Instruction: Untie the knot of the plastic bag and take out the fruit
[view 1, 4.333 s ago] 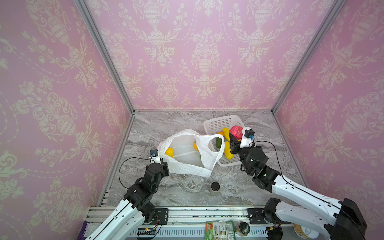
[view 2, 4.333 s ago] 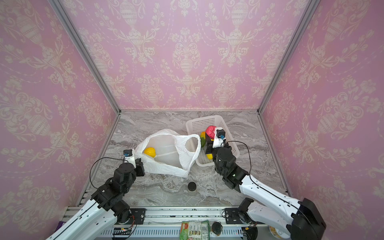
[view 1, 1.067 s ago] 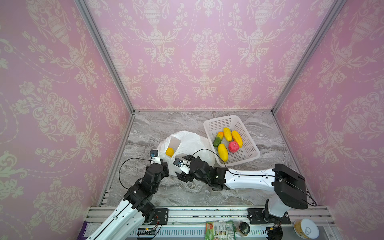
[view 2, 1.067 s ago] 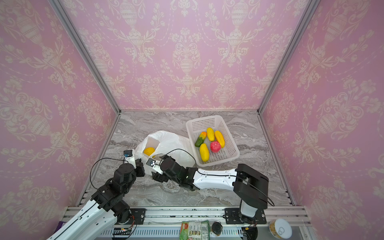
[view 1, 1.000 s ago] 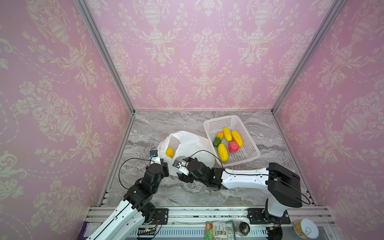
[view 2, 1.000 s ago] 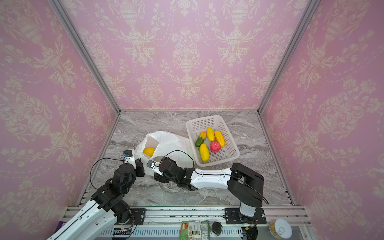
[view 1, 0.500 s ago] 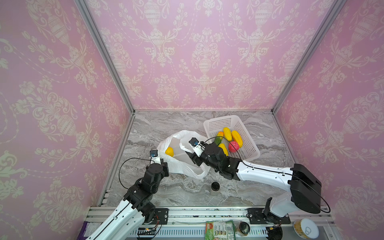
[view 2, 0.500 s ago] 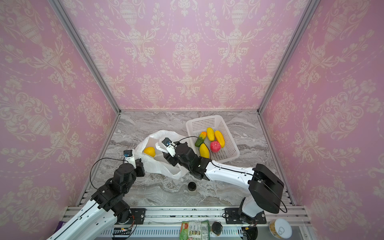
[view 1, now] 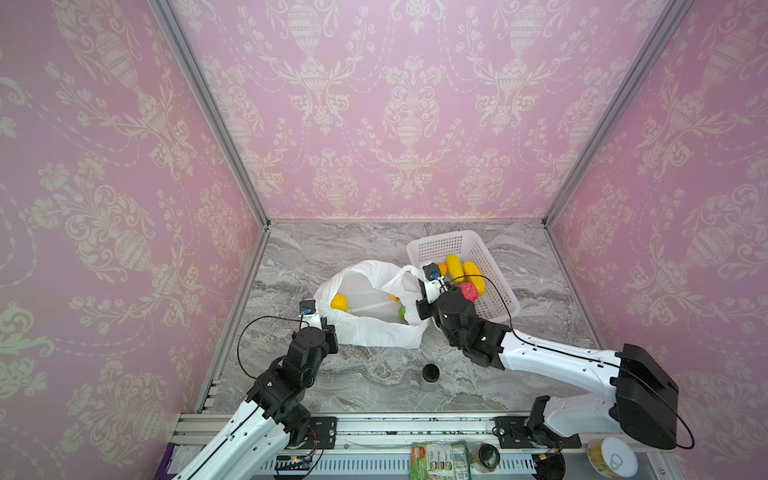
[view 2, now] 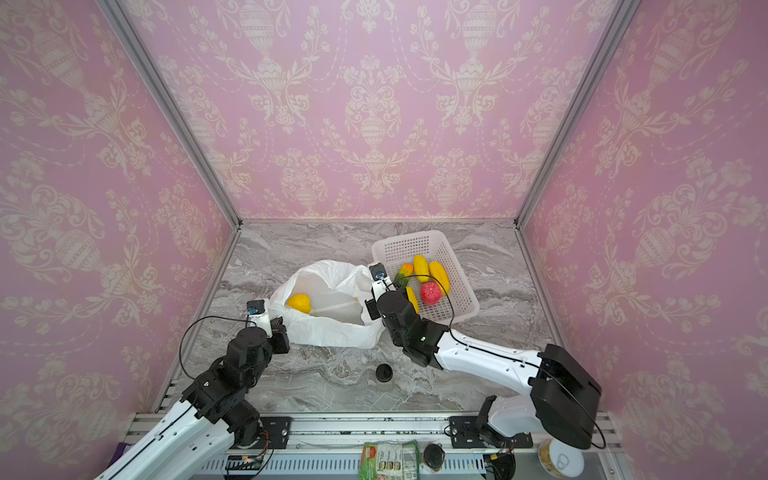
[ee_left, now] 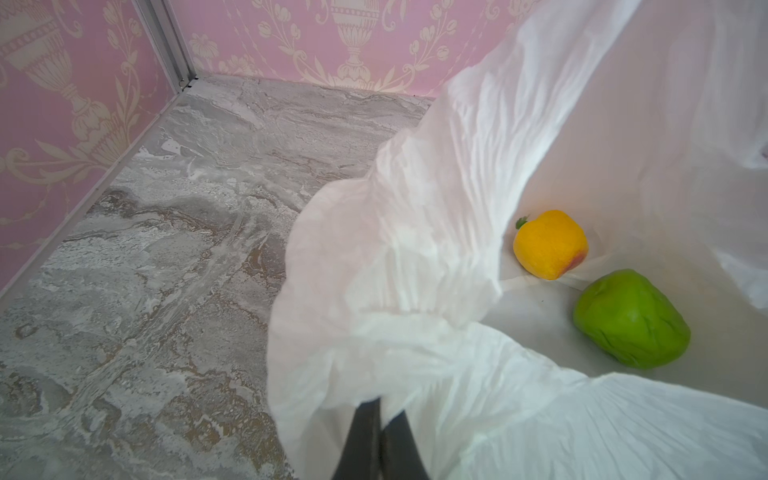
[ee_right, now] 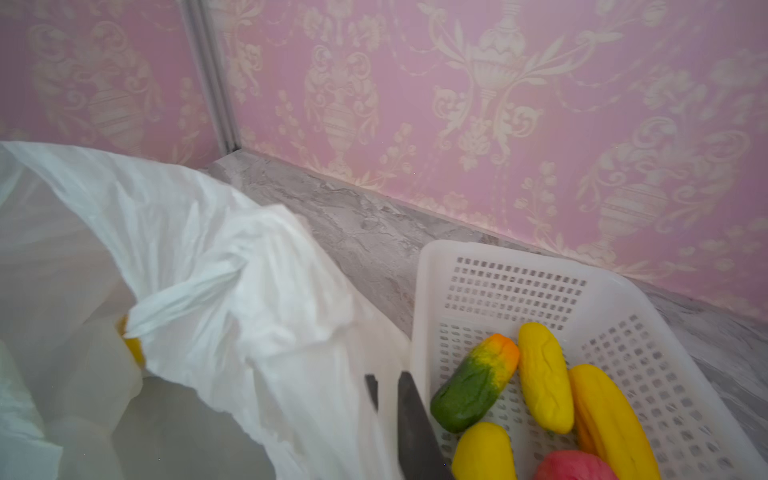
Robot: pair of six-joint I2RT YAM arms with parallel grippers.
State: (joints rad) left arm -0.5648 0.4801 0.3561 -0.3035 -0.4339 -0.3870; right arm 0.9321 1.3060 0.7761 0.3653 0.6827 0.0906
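Since half a second ago the right gripper [ee_right: 388, 399] has swung from over the middle of the plastic bag [view 1: 374, 328] to its edge beside the basket [view 1: 444, 249], and the bag's mouth gapes wider.

In both top views the bag lies on the marble table [view 1: 332, 249] between the two arms, mouth open upward, against the basket's near corner. Some fruit shows inside it: a yellow piece [view 1: 338, 302] at the left and a green one [view 1: 402, 311] at the right. More lies in the basket, yellow pieces and a pink-red one [view 2: 430, 293]. A dark-lidded jar [view 1: 430, 372] stands apart, nearer the front rail.

In the left wrist view the left gripper [ee_left: 380, 432] has its fingers pressed together on the bag's rim, pinching the film. Past the rim a yellow-orange piece [ee_left: 550, 245] and a lumpy green one [ee_left: 631, 318] lie near each other on the bag's floor.

In the right wrist view the right gripper's fingers stand close together with white film between them, pinching the bag's edge just beside the basket rim. A green-and-orange piece [ee_right: 476, 382] and long yellow ones [ee_right: 544, 378] lie in the basket.
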